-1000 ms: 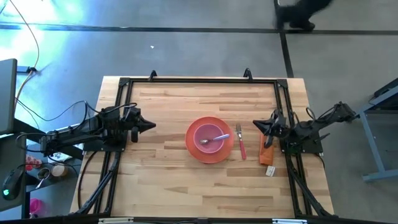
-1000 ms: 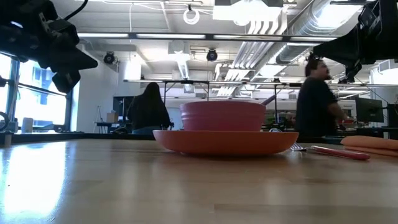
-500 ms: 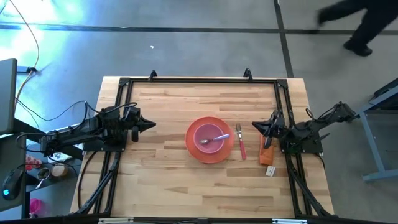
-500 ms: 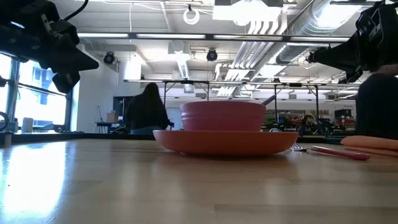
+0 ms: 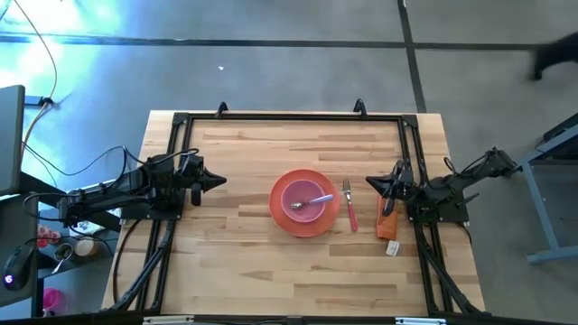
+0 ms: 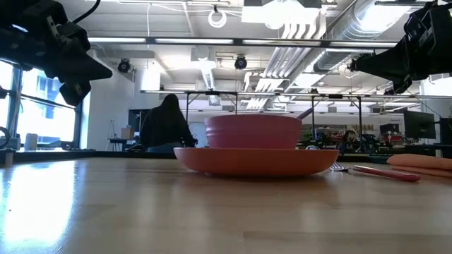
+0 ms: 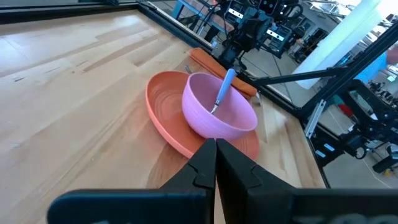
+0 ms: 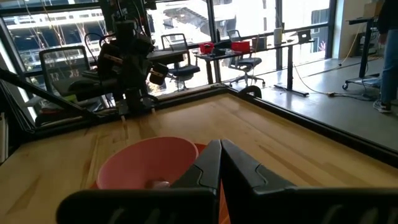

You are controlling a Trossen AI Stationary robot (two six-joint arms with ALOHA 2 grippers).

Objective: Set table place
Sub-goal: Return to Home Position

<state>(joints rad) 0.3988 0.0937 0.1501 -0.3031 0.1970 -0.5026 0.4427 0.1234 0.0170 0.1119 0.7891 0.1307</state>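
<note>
A round orange plate point(image 5: 305, 203) lies on the middle of the wooden table point(image 5: 244, 262). A pink bowl point(image 5: 304, 199) stands on the plate, and a lilac-handled spoon point(image 5: 316, 199) leans in the bowl. A pink-handled fork point(image 5: 349, 209) lies on the table just right of the plate. My left gripper point(image 5: 222, 181) is shut and empty above the table's left side, pointing at the plate. My right gripper point(image 5: 369, 182) is shut and empty above the right side, near the fork. The bowl and plate show in both wrist views point(image 7: 219, 115) point(image 8: 149, 163).
A folded orange cloth strip point(image 5: 389, 219) lies right of the fork under the right arm, with a small white tag point(image 5: 393, 247) at its near end. A black rail frame point(image 5: 289, 117) runs around the table. A person point(image 6: 167, 124) sits in the room behind.
My left arm and the place setting have kept still; my right gripper has dipped slightly. A person has walked across the floor beyond the table's far right and out of the low view.
</note>
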